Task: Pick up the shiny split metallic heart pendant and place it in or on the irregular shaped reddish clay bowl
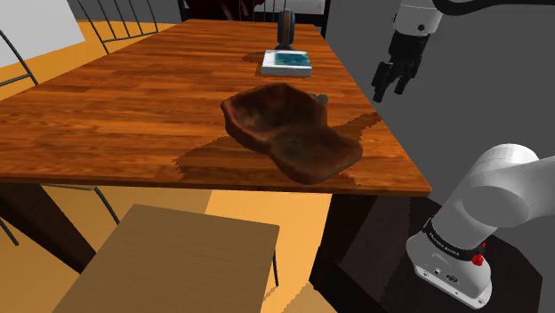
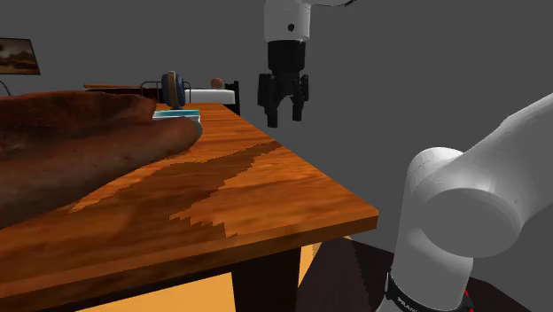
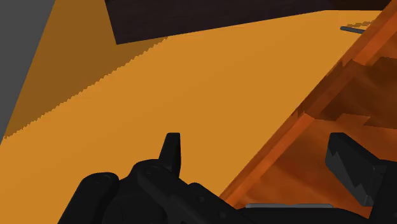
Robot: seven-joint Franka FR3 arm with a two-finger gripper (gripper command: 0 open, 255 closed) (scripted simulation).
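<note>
Pendant [image 1: 322, 97] pickup hasn't started as far as I can tell. The reddish bowl [image 1: 289, 133] sits on the tabletop [image 1: 133, 107] looking empty, and that small dark bit just beside its rim is probably the pendant. The claw [image 1: 392, 85] hangs wide open and empty past the tabletop's edge, so grab and drop are both left.

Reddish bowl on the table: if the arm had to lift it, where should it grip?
Pinch the raised rim on the side nearest the tool, coming straight down: the bowl looks too wide to span, but its upright wall seems thin enough for the open tool.
</note>
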